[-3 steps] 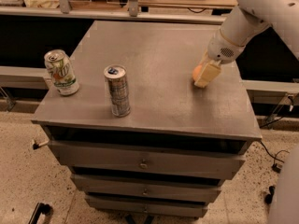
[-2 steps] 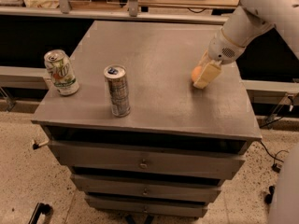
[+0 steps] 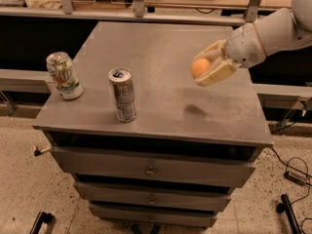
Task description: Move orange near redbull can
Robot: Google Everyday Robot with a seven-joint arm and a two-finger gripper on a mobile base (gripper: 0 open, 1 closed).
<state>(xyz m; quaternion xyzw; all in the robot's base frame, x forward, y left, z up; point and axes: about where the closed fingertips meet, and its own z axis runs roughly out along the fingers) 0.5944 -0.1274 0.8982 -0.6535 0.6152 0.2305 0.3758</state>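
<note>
- Tool (image 3: 201, 72) hangs in the air over the right half of the surface (image 3: 161, 48), its two tan fingers (image 3: 218, 75) clamped on the orange (image 3: 199, 66), one finger above the fruit and one below.
- White arm (image 3: 273, 33) reaches in from the upper right, past the right edge of the surface, and ends at the tool.
- Orange is clear of the surface and touches nothing but the fingers; a soft dark shadow (image 3: 195, 110) lies on the surface below it, closer to the front edge than to the back.
- Redbull can (image 3: 122, 95) stands upright near the front edge, left of the middle, with its blue tab on top; it is well apart from the orange and the tool.
- Soda can (image 3: 64, 75), white and green, shorter and wider, stands near the left edge with a slight tilt, just to the left of the redbull can and not touching it.
- Surface is the grey top of a cabinet; drawer fronts (image 3: 151, 169) with small knobs are stacked under the front edge.
- Dark cable (image 3: 292, 174) trails over the speckled floor beyond the front right corner.
</note>
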